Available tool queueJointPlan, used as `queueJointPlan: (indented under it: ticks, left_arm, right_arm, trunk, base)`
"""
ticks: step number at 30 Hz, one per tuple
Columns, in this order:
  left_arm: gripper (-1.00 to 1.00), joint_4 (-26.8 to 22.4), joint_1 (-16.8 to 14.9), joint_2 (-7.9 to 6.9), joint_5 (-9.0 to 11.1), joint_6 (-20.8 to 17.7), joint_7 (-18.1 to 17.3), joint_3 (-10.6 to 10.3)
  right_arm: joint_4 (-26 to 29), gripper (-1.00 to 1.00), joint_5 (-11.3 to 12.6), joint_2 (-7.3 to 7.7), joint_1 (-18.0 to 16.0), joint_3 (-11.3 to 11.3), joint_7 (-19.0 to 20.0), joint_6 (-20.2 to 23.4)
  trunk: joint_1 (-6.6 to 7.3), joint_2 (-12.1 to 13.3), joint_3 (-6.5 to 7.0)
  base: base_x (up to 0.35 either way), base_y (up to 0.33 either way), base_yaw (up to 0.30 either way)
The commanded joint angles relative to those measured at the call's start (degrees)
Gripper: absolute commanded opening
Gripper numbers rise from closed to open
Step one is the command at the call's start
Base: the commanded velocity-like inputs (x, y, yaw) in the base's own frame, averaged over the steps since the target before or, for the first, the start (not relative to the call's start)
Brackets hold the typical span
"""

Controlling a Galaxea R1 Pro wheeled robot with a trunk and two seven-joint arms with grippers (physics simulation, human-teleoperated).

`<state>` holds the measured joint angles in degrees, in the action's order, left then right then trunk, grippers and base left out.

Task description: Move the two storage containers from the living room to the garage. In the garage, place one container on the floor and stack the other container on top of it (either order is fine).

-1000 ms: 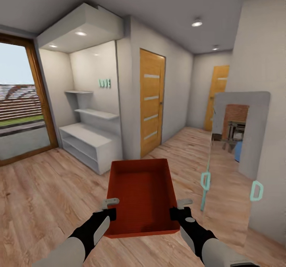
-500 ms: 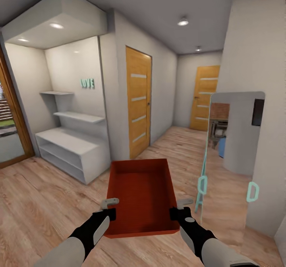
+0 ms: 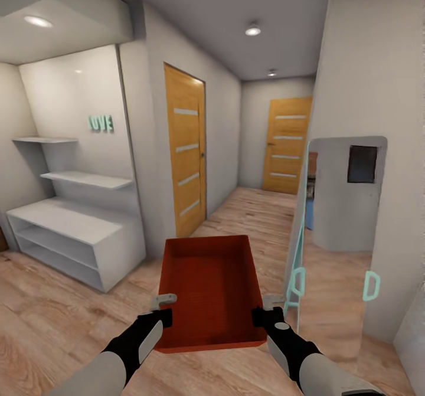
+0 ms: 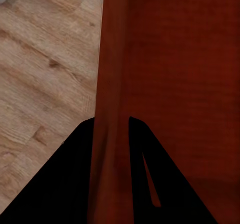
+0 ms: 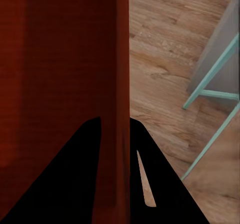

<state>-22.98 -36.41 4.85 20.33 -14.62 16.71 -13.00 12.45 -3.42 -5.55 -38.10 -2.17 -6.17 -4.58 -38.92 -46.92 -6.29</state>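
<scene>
I hold one orange-red storage container (image 3: 211, 290) level in front of me, above a light wood plank floor. My left gripper (image 3: 165, 316) is shut on its left wall (image 4: 111, 83), one finger on each side of the thin wall. My right gripper (image 3: 260, 315) is shut on the right wall (image 5: 122, 83) the same way. The container is empty and has no lid.
A hallway runs ahead with a wooden door (image 3: 185, 148) on the left wall and another (image 3: 287, 145) at the far end. White shelving (image 3: 71, 231) stands at the left. A standing mirror with a teal frame (image 3: 336, 231) leans against the right wall, close to my right arm.
The whole view has swung to the right: the glass door at the left has left the picture and the hallway has come toward the centre. The container and both grippers keep their hold.
</scene>
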Motion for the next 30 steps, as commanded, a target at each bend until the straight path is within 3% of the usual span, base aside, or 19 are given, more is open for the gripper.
queueJointPlan:
  ticks: [1,20,30]
  left_arm:
    - [-1.0,-0.31,-0.06,-3.18,-1.61,0.21,1.04,3.68]
    - [-1.0,-0.31,-0.06,-3.18,-1.61,0.2,1.02,3.68]
    - [-1.0,-0.31,-0.06,-3.18,-1.62,0.21,1.04,3.68]
  right_arm:
    - [-0.17,-1.0,-0.27,0.54,-0.05,1.21,-0.95,-0.16]
    - [-0.15,-1.0,-0.27,0.54,-0.05,1.21,-0.95,-0.16]
    - [-0.15,-1.0,-0.27,0.53,-0.05,1.21,-0.95,-0.16]
  trunk:
    - [-0.04,-0.07,-0.09]
    - [-0.04,-0.07,-0.09]
    - [-0.04,-0.07,-0.09]
  base:
    - [0.298,0.223,-0.25]
    - [0.298,0.223,-0.244]
    - [0.298,0.223,-0.03]
